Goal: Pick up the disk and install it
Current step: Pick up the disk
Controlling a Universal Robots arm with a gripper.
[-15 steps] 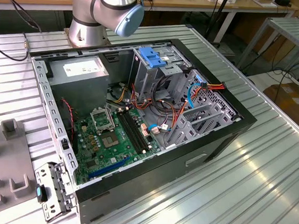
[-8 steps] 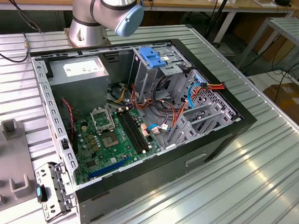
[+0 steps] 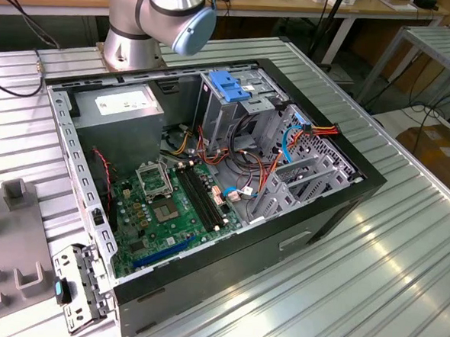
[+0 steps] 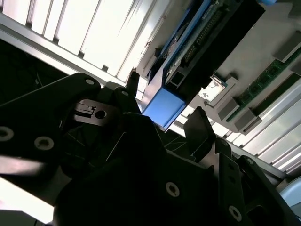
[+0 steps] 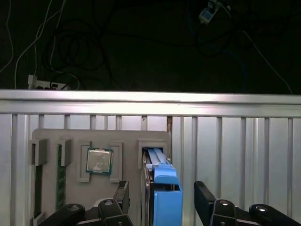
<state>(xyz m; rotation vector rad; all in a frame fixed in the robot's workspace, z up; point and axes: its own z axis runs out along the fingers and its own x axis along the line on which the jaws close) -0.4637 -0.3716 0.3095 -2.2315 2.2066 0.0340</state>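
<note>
- The jaws are apart, one on each side of the disk (image 5: 165, 205). We see a gap on both sides, so the gripper (image 5: 161, 184) is not squeezing anything.
- The disk stands on its edge in a slot of the grey holder (image 5: 70, 139). In both wrist views its blue end points toward the gripper.
- A small square chip (image 5: 99, 161) sits in its own slot of the same holder, near the disk.
- The holder lies on the ribbed metal table (image 5: 235, 155).
- In the exterior view the computer case (image 3: 281, 244) lies open on the table. A blue bracket (image 3: 230, 85) sits on top of the metal cage inside it.
- We think the job is only at its start. The gripper is lined up around the disk, and that is all that is done.
- The disk is not yet gripped, not lifted and not in the case. So the picking up and the putting in are both left to do.
</note>
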